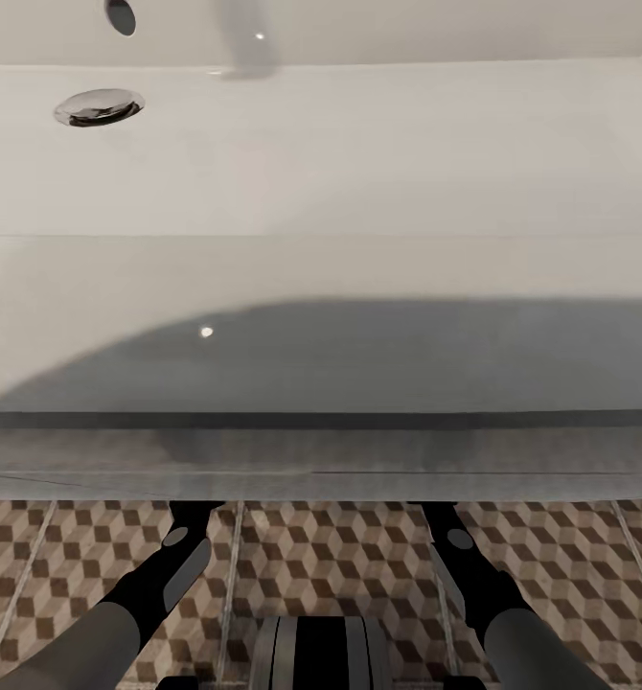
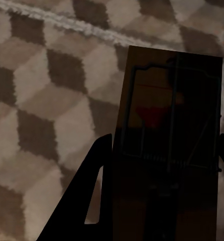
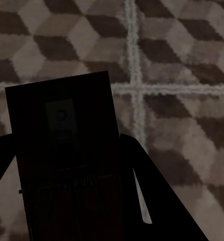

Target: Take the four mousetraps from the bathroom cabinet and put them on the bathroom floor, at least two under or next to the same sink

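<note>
In the left wrist view a tan-brown mousetrap [image 2: 152,75] with dark wire parts and a red spot sits between the fingers of my left gripper [image 2: 164,140], which is shut on it close above the cube-pattern bathroom floor [image 2: 46,95]. My right gripper [image 3: 64,138] is shut on a second, shadowed mousetrap [image 3: 62,100] over the same tiles [image 3: 182,60]. From the head camera, both forearms [image 1: 168,575] [image 1: 474,575] reach under the front edge of the white bathroom sink [image 1: 321,144], which hides both hands. The cabinet is out of view.
The wide white basin has a chrome drain [image 1: 99,105] at its far left and a grey shadow on its near wall. A strip of tiled floor [image 1: 331,565] shows below the sink front. My dark base [image 1: 321,652] sits between the arms.
</note>
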`<state>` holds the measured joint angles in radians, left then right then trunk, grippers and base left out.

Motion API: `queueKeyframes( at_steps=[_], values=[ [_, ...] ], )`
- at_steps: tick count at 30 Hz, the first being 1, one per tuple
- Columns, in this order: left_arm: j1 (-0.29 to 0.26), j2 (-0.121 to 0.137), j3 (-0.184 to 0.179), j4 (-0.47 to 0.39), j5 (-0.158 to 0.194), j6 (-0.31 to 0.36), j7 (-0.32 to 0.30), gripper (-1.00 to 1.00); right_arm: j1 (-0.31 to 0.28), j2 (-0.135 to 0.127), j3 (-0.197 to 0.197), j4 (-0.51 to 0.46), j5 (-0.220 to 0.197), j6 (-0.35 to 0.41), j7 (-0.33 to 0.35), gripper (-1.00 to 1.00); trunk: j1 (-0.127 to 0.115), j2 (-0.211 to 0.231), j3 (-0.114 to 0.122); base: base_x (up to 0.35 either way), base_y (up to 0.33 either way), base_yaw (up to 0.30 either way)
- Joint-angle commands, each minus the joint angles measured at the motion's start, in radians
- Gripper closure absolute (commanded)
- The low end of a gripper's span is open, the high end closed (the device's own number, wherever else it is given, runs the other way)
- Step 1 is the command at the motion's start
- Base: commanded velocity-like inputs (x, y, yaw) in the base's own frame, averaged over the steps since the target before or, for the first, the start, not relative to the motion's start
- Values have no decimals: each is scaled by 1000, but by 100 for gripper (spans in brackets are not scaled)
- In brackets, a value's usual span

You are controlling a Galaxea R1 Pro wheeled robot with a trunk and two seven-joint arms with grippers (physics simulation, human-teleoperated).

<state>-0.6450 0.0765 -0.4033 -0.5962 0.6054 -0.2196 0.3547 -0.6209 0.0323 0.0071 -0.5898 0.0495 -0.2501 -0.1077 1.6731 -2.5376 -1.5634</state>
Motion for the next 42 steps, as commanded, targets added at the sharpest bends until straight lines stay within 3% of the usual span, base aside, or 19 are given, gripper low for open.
queueKeyframes(
  at_steps=[1,42],
  values=[
    [-1,1,-9,-1,7,-4,11,100,-1,0,1,1,2,-3,-3,100,0,0,-1,0,0,0],
    [-1,0,-17,-1,7,-5,5,100,-1,0,2,1,4,-3,-3,100,0,0,-1,0,0,0]
  ],
)
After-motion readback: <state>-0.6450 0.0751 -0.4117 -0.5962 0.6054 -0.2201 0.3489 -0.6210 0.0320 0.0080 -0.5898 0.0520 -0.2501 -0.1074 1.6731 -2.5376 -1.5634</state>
